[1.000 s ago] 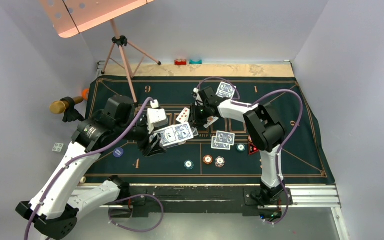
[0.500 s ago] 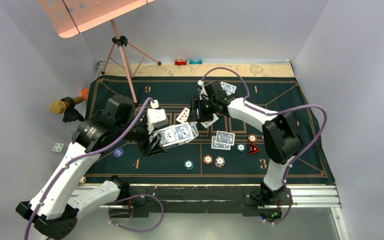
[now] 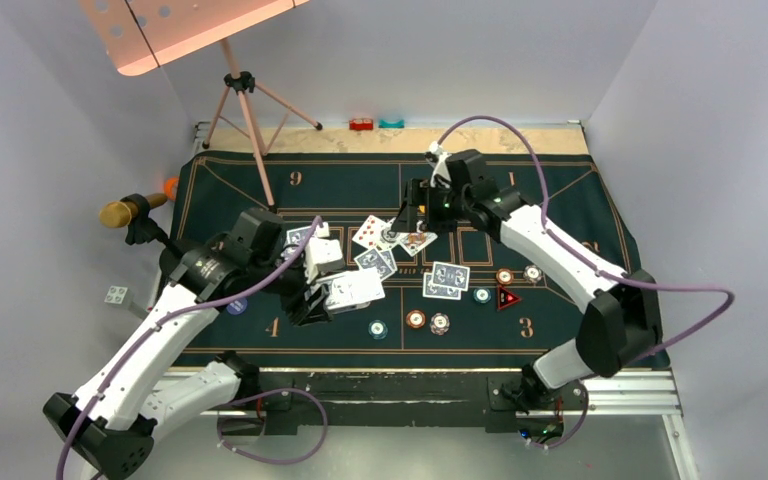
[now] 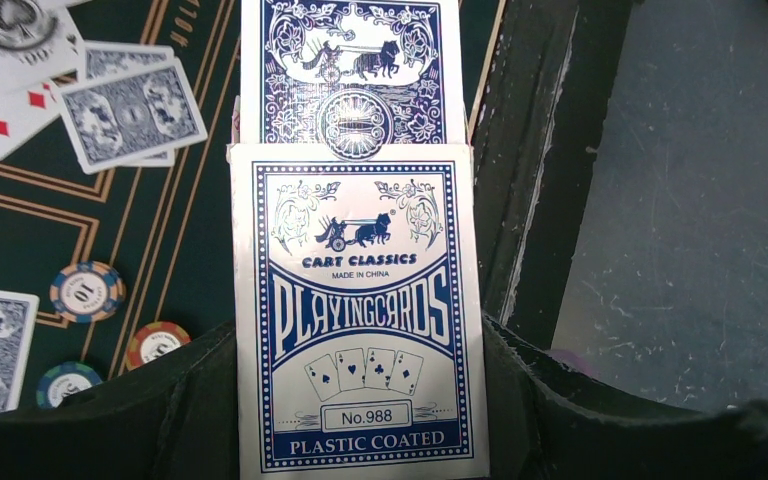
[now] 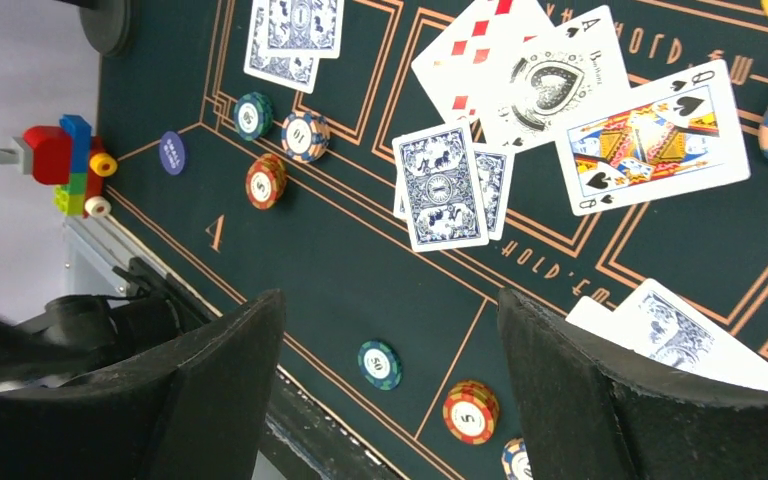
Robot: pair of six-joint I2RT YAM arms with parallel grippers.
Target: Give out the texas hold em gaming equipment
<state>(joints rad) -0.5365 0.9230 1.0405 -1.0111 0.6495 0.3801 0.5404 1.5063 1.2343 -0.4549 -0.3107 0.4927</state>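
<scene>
My left wrist camera shows what the overhead cannot: the left tool (image 4: pixel 360 400) pinches a blue-and-white cardboard playing-card box (image 4: pixel 358 300), with one blue-backed card (image 4: pixel 350 70) poking out of its top. The right tool (image 5: pixel 390 305) stands spread above the green felt mat (image 5: pixel 340 260). The face-up cards (image 5: pixel 650 135) lie just beyond its fingertips, apparently untouched.

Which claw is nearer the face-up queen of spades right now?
Right. The right claw hovers open close by the queen of spades; the left claw sits farther toward the near edge, clamped on the card box, apart from the queen.
</scene>
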